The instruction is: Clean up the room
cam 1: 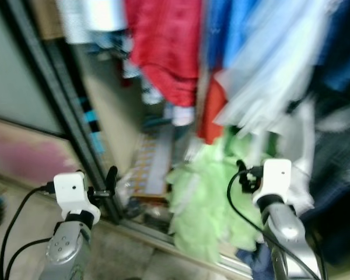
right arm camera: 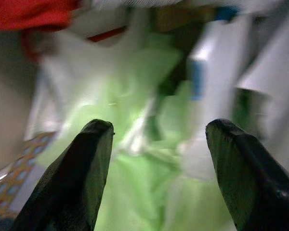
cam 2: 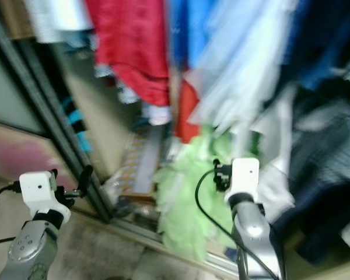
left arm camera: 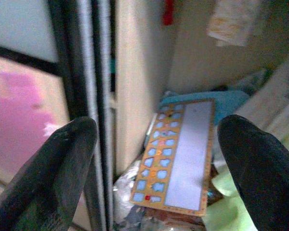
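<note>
Both arms raised toward an open closet.
Left gripper (left arm camera: 156,159) and right gripper (right arm camera: 159,168) fingers spread apart, empty; left wrist view reveals a patterned board (left arm camera: 176,154) beside the green garment (cam 1: 204,198).

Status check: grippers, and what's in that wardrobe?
Left gripper open, empty. Right gripper open, facing green garment. Patterned board on wardrobe floor. Hanging clothes crowd above.

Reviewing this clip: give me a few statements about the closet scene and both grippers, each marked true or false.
1. The left gripper is open and holds nothing. True.
2. The right gripper is shut on the pale green fabric garment. False: its fingers are spread, with the garment beyond them.
3. A red cloth garment hangs above the closet floor. True.
4. The flat patterned board with a grey panel stands outside the closet on the room floor. False: it lies inside, past the dark sliding door frame.
</note>
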Motion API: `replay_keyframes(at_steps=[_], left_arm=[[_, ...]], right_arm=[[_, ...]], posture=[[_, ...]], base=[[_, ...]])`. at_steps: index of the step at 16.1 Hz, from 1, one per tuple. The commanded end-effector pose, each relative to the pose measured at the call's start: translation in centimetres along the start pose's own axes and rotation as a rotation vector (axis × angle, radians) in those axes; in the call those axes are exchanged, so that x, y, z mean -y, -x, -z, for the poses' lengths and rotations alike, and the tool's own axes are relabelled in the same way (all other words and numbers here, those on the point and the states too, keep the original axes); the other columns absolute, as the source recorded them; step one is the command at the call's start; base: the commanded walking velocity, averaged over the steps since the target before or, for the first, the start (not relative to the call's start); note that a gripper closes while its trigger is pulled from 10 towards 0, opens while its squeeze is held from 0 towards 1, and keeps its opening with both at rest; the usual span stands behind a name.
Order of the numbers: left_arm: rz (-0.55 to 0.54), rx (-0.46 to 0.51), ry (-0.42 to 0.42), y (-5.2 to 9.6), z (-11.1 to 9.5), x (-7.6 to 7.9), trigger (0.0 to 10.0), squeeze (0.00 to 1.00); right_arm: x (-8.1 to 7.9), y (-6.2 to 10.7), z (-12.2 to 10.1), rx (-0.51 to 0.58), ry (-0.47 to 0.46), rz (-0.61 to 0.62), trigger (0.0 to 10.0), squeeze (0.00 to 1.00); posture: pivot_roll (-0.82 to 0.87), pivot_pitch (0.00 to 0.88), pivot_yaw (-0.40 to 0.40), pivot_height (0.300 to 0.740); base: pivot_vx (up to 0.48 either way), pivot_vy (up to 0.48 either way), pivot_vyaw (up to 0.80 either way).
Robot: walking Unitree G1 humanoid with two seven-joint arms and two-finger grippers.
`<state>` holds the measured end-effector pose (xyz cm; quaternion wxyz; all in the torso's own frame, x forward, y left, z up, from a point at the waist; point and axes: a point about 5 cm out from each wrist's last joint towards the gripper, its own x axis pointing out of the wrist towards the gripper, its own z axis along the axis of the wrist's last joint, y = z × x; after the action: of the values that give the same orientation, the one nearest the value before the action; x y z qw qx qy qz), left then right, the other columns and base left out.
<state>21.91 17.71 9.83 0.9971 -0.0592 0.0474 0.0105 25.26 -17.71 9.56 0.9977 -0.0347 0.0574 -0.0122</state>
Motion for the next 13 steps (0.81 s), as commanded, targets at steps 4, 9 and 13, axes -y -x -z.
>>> replay_keyframes(at_steps=[4,9,13], left_arm=[[-0.022,-0.016,0.034,0.1,0.2,0.3,10.0,0.00],[-0.007,0.020,0.011,-0.6,-0.7,0.7,10.0,0.00],[-0.043,0.018,0.019,-0.6,-0.7,0.0,10.0,0.00]], right_arm=[[-0.5,-0.4,-0.3,0.012,0.015,-0.059,10.0,0.00],[-2.6,-2.1,-1.8,0.072,0.023,-0.192,10.0,0.00],[-2.9,-2.7,-1.7,0.067,0.012,-0.211,10.0,0.00]], posture=[[-0.01,0.000,0.001,0.740],[0.02,0.000,-0.028,0.740],[0.04,0.000,-0.053,0.740]], base=[[0.000,0.000,0.34],[0.000,0.000,0.80],[0.000,0.000,0.80]])
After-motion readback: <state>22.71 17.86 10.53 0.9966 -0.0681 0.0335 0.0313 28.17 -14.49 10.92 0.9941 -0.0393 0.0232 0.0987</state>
